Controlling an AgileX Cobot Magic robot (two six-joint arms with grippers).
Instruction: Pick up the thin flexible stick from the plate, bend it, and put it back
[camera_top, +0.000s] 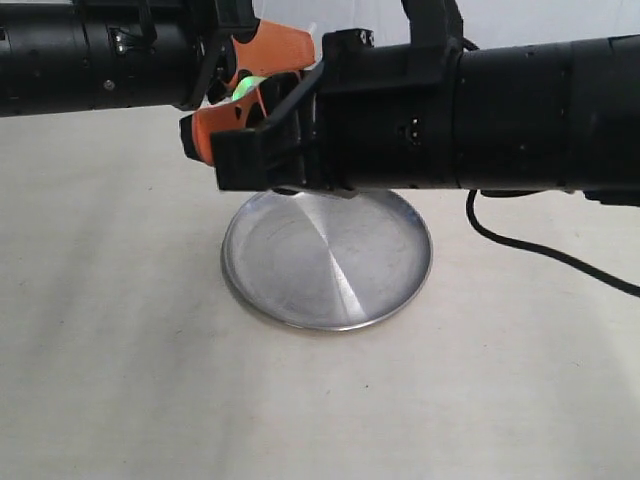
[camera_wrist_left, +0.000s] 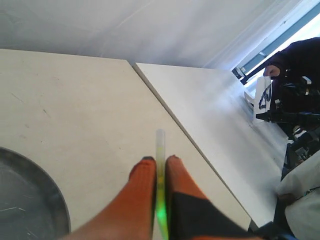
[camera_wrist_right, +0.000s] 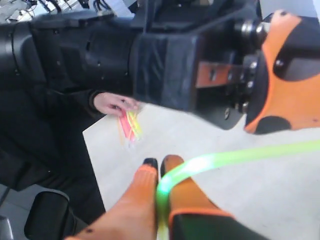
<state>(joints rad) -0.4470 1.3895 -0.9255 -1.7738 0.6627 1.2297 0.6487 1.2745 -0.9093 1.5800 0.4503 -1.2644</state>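
Note:
The thin flexible stick (camera_top: 246, 86) glows green and is held in the air above the plate (camera_top: 330, 262) by both grippers. In the left wrist view my left gripper (camera_wrist_left: 160, 161) is shut on the stick (camera_wrist_left: 160, 142), whose pale tip pokes out past the orange fingertips. My right gripper (camera_wrist_right: 161, 162) is shut on the other end. From there the stick (camera_wrist_right: 240, 156) curves sideways towards the left gripper's orange body (camera_wrist_right: 287, 75). The shiny round plate holds nothing; its rim (camera_wrist_left: 55, 195) shows beside the left fingers. In the exterior view the right arm's black wrist (camera_top: 265, 150) partly hides its fingers.
A black cable (camera_top: 545, 252) trails over the table at the right. A person's hand (camera_wrist_right: 112, 102) holds several pink and yellow sticks (camera_wrist_right: 128, 124) at the table's edge. A second white tabletop (camera_wrist_left: 215, 115) adjoins the table, with dark equipment (camera_wrist_left: 295, 100) beyond.

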